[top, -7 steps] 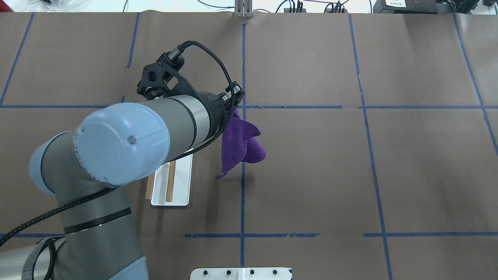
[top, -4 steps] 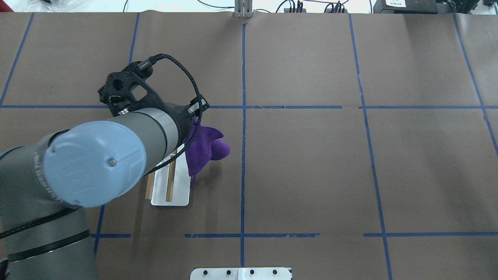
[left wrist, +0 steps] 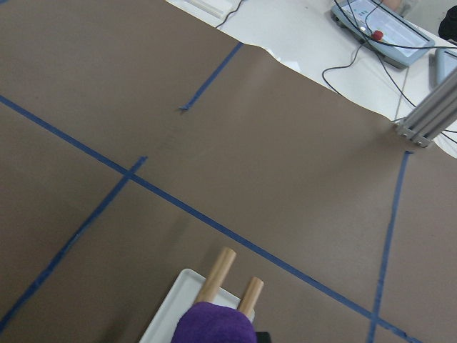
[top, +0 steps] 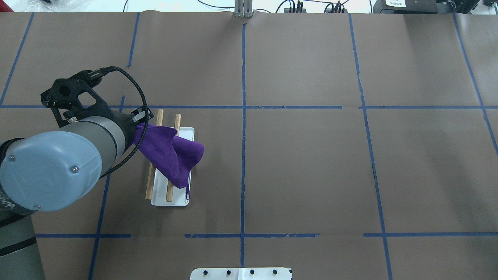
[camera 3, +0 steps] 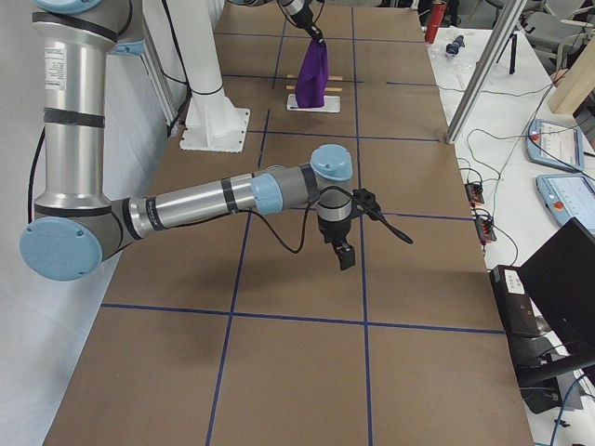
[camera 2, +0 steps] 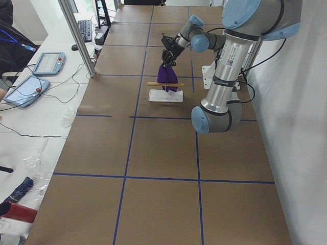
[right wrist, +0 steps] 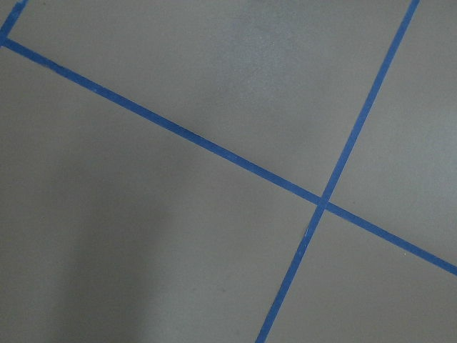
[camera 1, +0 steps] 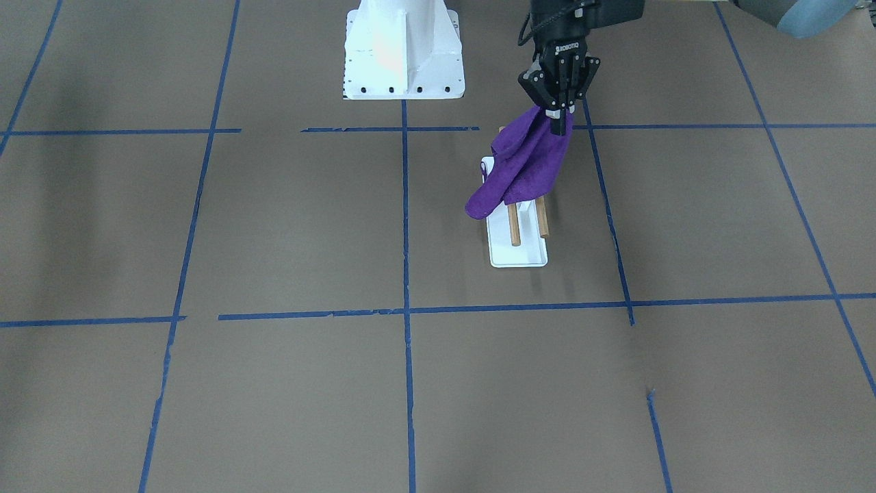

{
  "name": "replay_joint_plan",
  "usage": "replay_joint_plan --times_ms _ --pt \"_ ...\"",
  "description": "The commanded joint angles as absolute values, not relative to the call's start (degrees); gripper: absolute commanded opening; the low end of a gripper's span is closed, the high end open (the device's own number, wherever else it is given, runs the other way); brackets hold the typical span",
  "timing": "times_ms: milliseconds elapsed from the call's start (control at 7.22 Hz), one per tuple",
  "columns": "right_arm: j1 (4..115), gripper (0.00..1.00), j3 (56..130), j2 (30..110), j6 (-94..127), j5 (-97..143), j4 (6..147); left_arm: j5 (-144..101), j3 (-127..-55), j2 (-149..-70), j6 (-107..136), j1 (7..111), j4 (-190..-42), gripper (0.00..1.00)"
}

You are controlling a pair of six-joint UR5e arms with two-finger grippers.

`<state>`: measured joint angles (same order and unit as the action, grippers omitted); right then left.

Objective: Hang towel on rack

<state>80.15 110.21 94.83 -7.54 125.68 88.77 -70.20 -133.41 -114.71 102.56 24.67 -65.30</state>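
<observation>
My left gripper [camera 1: 558, 113] is shut on the top corner of a purple towel [camera 1: 523, 168]. It holds the towel above the rack [camera 1: 519, 255], a white flat base with two brown wooden rods [camera 1: 513, 229]. In the overhead view the towel [top: 171, 153] slants across both rods [top: 169, 192], and its lower end hangs toward the table's middle. The left wrist view shows the towel [left wrist: 214, 325] over the rod ends [left wrist: 216, 275]. My right gripper [camera 3: 346, 255] hovers above bare table far from the rack, and I cannot tell whether it is open.
The white robot pedestal [camera 1: 404, 61] stands at the robot's side of the table. Blue tape lines [top: 243, 171] cross the brown table cover. An aluminium post [camera 2: 76, 35] and tablets [camera 2: 48, 62] lie at the far edge.
My left arm has swung to the left with the towel, from the table's centre line to above the rack. The towel now lies across the rods.
</observation>
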Motion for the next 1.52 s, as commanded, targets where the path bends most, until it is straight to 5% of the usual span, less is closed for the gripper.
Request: replay_joint_plan --times_ms 0,416,554,693,1386 --pt "80.2 1.00 110.0 94.8 -7.1 125.8 88.8 -67.3 -132.3 -108.7 100.8 25.5 -65.2 0.00" --pt "80.2 1.00 108.0 94.7 -7.1 127.3 88.3 -66.9 -127.7 -108.1 100.8 25.1 -65.4 0.00" --pt "80.2 1.00 107.3 94.8 -7.1 128.1 88.3 -66.8 -126.5 -108.3 99.7 24.9 -65.4 0.88" --pt "80.5 1.00 107.3 95.0 -6.9 128.5 88.3 -67.0 -126.2 -108.3 97.0 25.1 -65.5 1.00" --pt "81.3 1.00 104.9 95.4 4.1 128.1 88.2 -67.4 -125.9 -108.5 89.4 25.6 -67.6 1.00"
